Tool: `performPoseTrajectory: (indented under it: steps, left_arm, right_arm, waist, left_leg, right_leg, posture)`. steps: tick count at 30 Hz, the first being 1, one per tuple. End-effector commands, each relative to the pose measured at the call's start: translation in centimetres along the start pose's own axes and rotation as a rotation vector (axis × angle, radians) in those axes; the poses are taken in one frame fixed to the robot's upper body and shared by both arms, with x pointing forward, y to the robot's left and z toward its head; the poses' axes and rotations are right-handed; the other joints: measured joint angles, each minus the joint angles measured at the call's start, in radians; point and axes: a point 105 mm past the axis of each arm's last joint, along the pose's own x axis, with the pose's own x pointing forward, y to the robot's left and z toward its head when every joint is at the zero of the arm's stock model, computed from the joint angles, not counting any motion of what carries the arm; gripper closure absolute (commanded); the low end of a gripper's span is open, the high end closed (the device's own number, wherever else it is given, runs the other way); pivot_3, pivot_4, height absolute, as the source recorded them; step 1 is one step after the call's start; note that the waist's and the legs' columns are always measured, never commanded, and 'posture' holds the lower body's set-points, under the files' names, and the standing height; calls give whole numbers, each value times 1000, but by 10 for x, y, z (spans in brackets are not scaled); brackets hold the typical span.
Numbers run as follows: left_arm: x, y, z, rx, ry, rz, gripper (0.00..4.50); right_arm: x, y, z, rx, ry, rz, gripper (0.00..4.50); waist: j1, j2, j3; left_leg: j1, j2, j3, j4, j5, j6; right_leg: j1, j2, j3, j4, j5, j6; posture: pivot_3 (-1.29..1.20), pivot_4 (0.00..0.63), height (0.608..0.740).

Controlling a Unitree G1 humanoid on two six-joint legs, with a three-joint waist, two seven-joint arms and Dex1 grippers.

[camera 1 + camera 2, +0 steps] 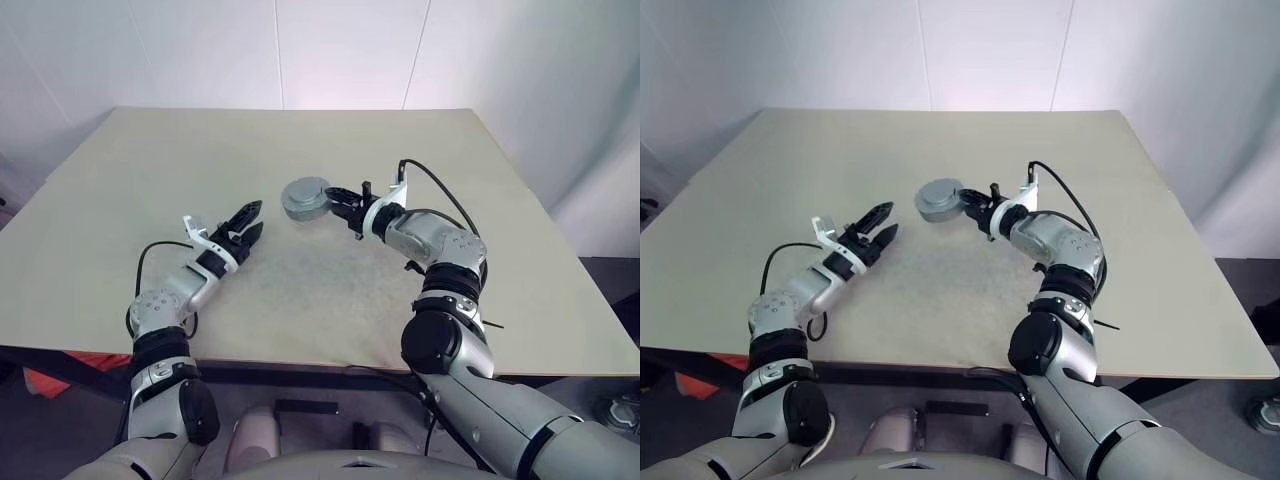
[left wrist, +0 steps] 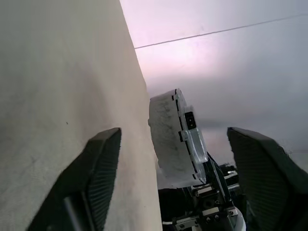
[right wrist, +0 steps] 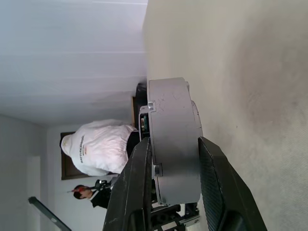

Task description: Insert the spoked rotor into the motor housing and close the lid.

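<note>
Between the right hand's (image 1: 345,203) fingers we find the housing (image 1: 305,198) pinched: rigid, weighty, smooth-walled; left hand (image 1: 250,226) spread, empty.

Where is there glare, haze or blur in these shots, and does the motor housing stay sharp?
Left wrist view: a pinkish glare washes the wall behind the motor housing, and the near fingers look soft. Right wrist view: the housing is crisp between the right gripper fingers. Left eye view: even, soft light on the table.
</note>
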Motion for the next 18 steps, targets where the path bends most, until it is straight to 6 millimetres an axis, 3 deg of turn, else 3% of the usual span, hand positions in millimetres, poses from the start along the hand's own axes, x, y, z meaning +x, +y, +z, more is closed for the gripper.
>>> performPoseTrajectory:
  steps: [1, 12, 18]
  left_arm:
    - [7, -27, -4, -79, 49, -147, 41]
    - [26, -31, -13, -158, 111, -202, 41]
    - [41, -31, -32, -152, 185, -215, 41]
  right_arm:
    - [2, 44, -11, -70, 53, 150, 3267]
    - [-5, 59, -40, -131, 154, 231, 3267]
    - [-6, 59, -43, -149, 159, 233, 3267]
  waist:
    - [0, 0, 0]
    - [2, 0, 0]
    - [3, 0, 0]
  left_leg:
    - [0, 0, 0, 0, 0, 0]
    - [-1, 0, -1, 1, 0, 0]
    - [-1, 0, -1, 1, 0, 0]
  right_leg:
    - [0, 0, 0, 0, 0, 0]
    - [0, 0, 0, 0, 0, 1]
    - [0, 0, 0, 0, 1, 1]
  posture:
    - [0, 0, 740]
    - [0, 0, 740]
    - [0, 0, 740]
